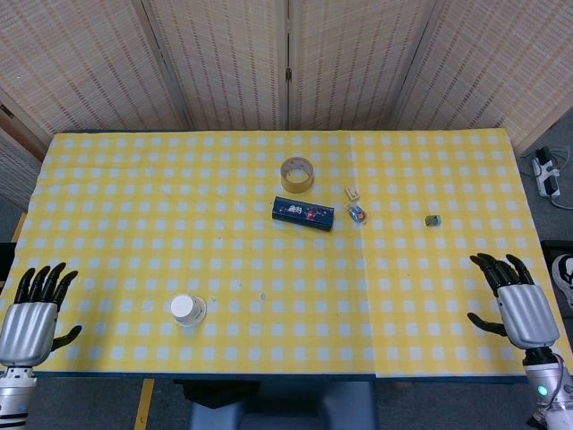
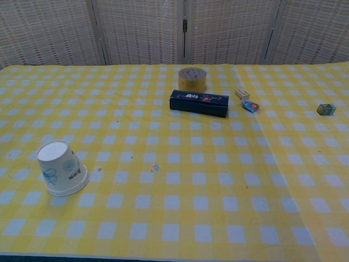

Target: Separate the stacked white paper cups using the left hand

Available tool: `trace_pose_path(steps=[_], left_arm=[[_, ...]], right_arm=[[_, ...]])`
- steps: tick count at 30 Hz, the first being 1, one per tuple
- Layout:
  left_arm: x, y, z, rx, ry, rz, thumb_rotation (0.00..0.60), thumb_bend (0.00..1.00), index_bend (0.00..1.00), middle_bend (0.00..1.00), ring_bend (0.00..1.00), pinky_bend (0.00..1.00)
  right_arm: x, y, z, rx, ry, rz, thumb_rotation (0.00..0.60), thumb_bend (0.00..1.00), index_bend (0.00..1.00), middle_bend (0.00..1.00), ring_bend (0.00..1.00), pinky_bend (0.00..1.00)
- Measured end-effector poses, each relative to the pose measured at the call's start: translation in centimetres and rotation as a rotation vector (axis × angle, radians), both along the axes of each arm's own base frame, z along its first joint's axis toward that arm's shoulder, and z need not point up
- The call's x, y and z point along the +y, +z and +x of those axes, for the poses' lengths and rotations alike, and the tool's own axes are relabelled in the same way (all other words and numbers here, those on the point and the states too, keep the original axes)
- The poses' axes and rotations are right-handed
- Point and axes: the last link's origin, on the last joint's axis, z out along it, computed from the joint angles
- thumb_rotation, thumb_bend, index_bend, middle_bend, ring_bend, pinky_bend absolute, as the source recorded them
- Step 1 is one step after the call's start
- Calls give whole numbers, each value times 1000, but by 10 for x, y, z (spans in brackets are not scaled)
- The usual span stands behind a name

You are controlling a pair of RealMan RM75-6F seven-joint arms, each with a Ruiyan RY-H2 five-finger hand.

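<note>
The stacked white paper cups (image 1: 187, 310) stand upside down on the yellow checked table (image 1: 269, 233), near its front left; in the chest view the cups (image 2: 61, 168) show a faint blue print on the side. My left hand (image 1: 34, 316) hovers above the table's front left corner, fingers spread, holding nothing, well left of the cups. My right hand (image 1: 517, 303) hovers above the front right edge, fingers apart and empty. Neither hand appears in the chest view.
A roll of tape (image 1: 297, 174) stands at the table's middle back, with a dark blue box (image 1: 303, 213) just in front of it. Small erasers (image 1: 355, 204) lie to the right of the box. A small dark object (image 1: 433, 220) sits further right.
</note>
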Motion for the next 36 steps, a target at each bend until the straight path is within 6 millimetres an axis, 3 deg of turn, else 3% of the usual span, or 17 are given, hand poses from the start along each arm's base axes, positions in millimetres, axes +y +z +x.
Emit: trace_pose_path(steps=[16,26,36], left_arm=[[15,-11,13,-80,-83,-111,600,197,190,118,101,15],[42,-32,48,-144,-232,-338,600,211,200,127,119,19],[65,-59,80,-94,-336,-533,600,211,192,133,136,33]], right_arm=[[0,11,4,11,15,-34,600,160,170,158,187,99],[-4,25,9,37,24,-68,600,159,170,153,185,99],[-4,31,9,35,10,-80,600,159,170,150,185,99]])
